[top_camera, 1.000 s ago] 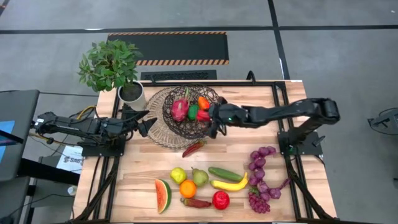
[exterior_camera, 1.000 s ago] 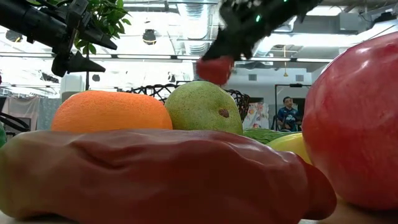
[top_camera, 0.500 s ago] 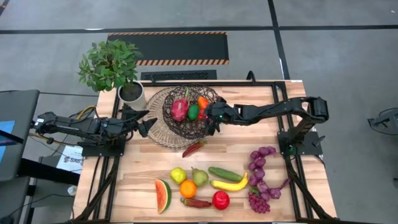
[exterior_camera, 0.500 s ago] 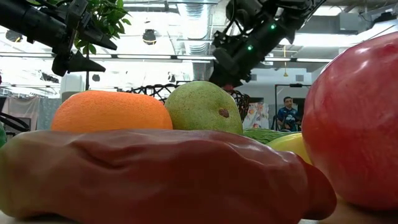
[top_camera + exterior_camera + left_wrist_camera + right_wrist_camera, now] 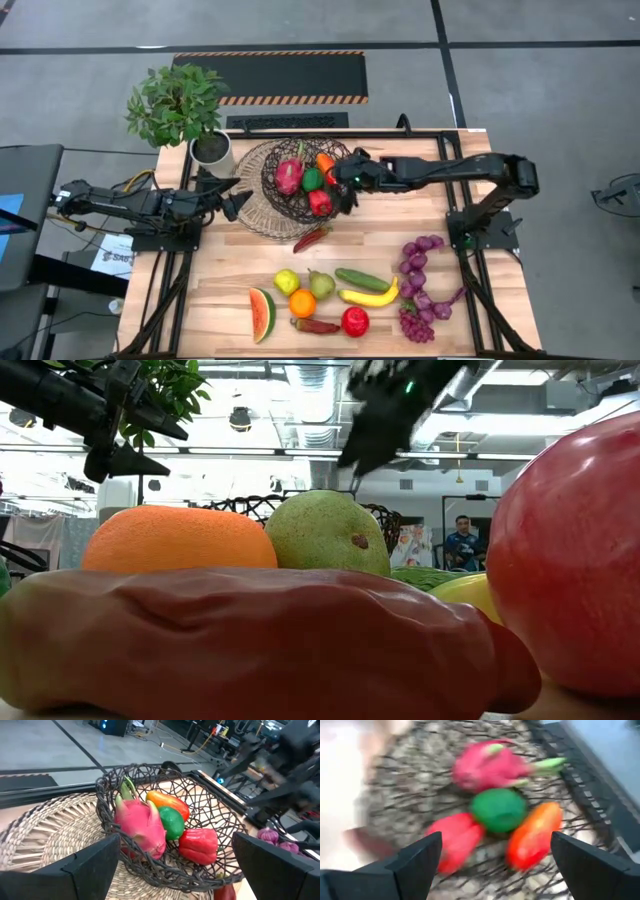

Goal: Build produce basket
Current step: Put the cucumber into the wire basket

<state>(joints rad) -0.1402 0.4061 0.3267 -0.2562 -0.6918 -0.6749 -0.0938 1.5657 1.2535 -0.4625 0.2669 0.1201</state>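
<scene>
Red pepper (image 5: 320, 202) lay inside the dark wire-mesh basket (image 5: 345, 158); right end effector (image 5: 347, 184) hung above the rim, fingers apart, empty. Risk: snagging the mesh and dragging the basket.

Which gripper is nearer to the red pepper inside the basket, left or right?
Right. The right gripper hovers just beside the red pepper; the left gripper waits beyond the basket rim.

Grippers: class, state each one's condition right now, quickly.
Left gripper: open, empty, beside the basket.
Right gripper: open, empty, at the basket's rim.
</scene>
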